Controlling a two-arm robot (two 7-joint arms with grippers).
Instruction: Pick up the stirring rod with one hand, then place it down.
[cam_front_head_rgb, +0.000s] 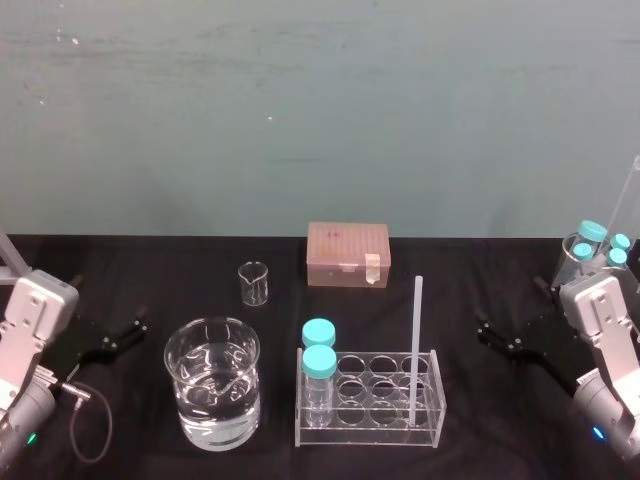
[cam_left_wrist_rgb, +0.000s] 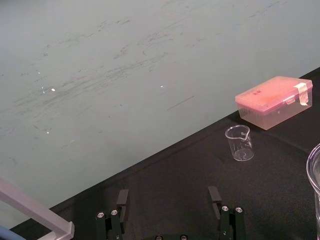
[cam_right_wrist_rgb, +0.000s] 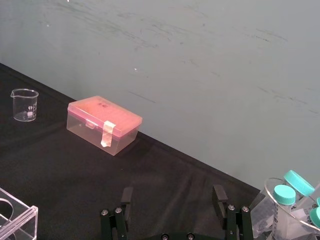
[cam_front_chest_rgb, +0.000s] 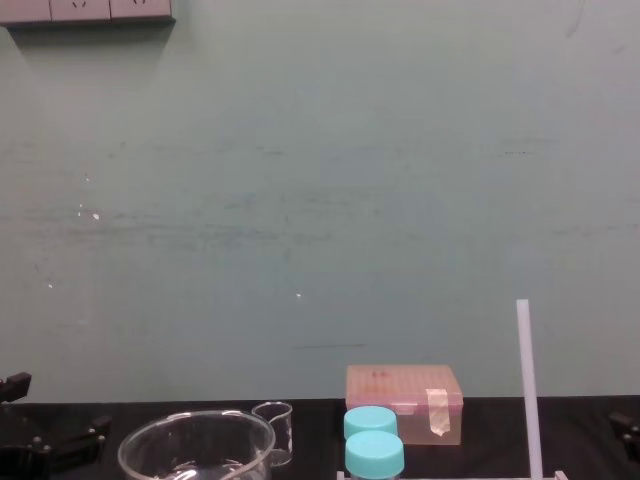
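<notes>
Stirring rod (cam_front_head_rgb: 416, 345) stood upright in a right-hand cell of the clear rack (cam_front_head_rgb: 372, 428), on the worktop between the two arms. Left gripper (cam_front_head_rgb: 118, 338) sat low at the worktop's left side and right gripper (cam_front_head_rgb: 500, 340) at its right. Both were spread wide and empty, well apart from the rod.

Risk, as judged: an off-centre pinch, or a lift not along the rod's axis, could lever the rod against the cell rim. That could drag or tip the light rack, blue-capped bottles (cam_front_head_rgb: 319, 350) included. The water-filled beaker (cam_front_head_rgb: 213, 385) stood just beside it.

Head view gave the rod's cell. Chest view did not, but showed the rod's top well above the bottle caps.
</notes>
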